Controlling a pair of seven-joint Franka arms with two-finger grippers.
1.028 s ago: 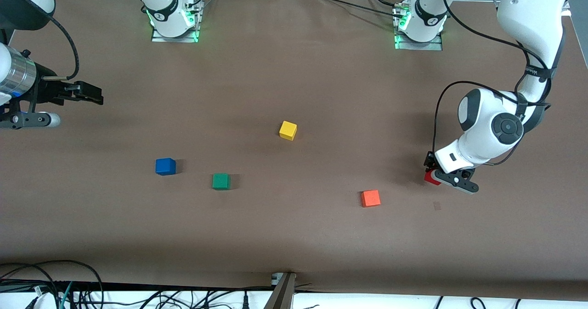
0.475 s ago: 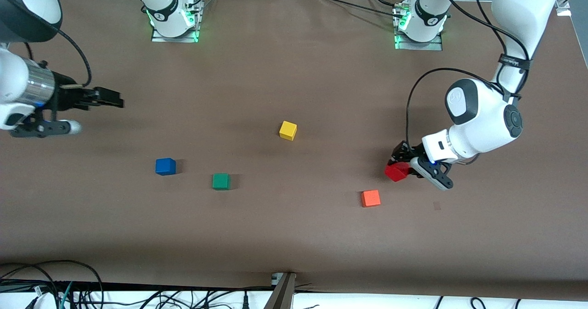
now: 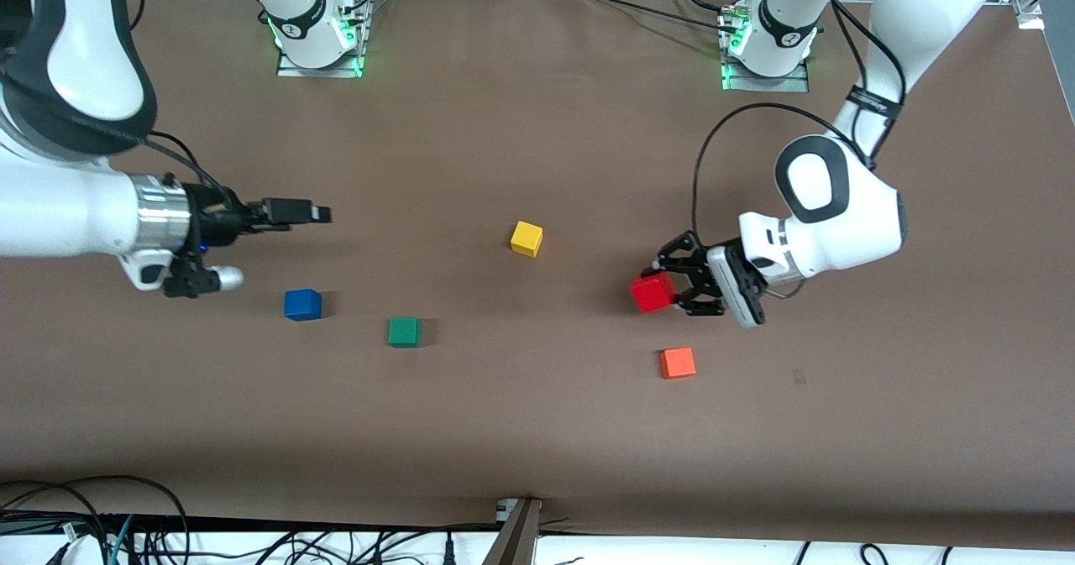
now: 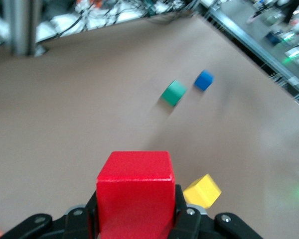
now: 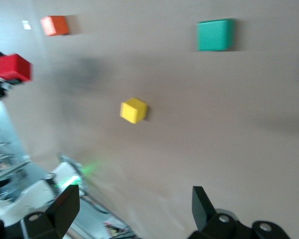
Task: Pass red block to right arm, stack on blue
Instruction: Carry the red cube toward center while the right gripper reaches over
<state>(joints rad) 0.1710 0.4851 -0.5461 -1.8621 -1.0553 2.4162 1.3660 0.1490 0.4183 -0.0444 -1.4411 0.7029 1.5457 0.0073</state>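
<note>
My left gripper (image 3: 663, 284) is shut on the red block (image 3: 652, 293) and holds it in the air over the table, above the orange-red cube (image 3: 677, 363). In the left wrist view the red block (image 4: 135, 191) fills the space between the black fingers (image 4: 187, 221). The blue cube (image 3: 302, 304) sits on the table toward the right arm's end; it also shows in the left wrist view (image 4: 204, 79). My right gripper (image 3: 315, 211) is open and empty, in the air over the table above the blue cube. In the right wrist view the red block (image 5: 12, 67) shows far off.
A green cube (image 3: 404, 331) lies beside the blue cube. A yellow cube (image 3: 527, 238) sits mid-table. The arm bases (image 3: 315, 32) stand along the table's top edge. Cables run below the table's front edge (image 3: 521, 519).
My left gripper has lifted the red block and carried it toward the table's middle. My right arm has swung in from the table's end toward the middle.
</note>
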